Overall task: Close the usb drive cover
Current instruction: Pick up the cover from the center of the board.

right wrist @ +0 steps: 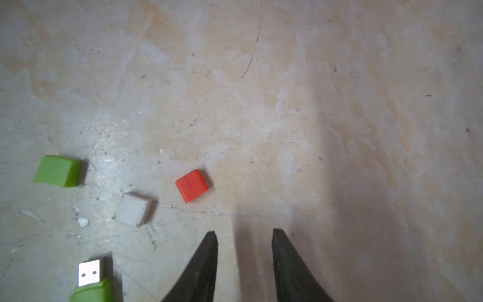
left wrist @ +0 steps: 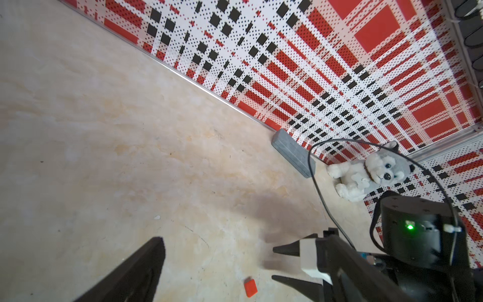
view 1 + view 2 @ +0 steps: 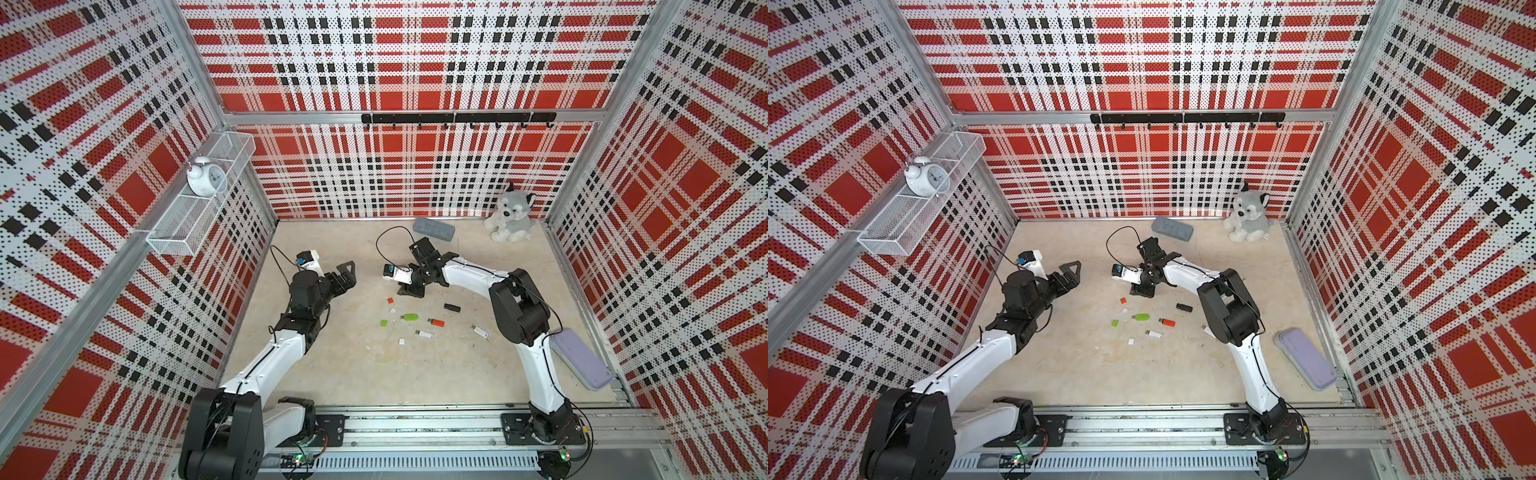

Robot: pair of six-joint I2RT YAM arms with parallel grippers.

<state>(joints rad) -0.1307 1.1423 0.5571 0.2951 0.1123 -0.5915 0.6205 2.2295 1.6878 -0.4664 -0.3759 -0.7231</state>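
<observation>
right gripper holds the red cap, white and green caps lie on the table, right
No: the right gripper holds nothing; the red cap lies on the table, per the right wrist view. The white cap and green cap lie nearby.

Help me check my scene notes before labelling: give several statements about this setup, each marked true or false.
The green drive has a bare metal plug. True.
The right claw grips the red cap. False: its jaws stand apart and empty; the cap lies on the table.
The left claw is open. True.
The plush dog sits in the wire shelf. False: it sits on the table's far corner; the alarm clock is in the shelf.
</observation>
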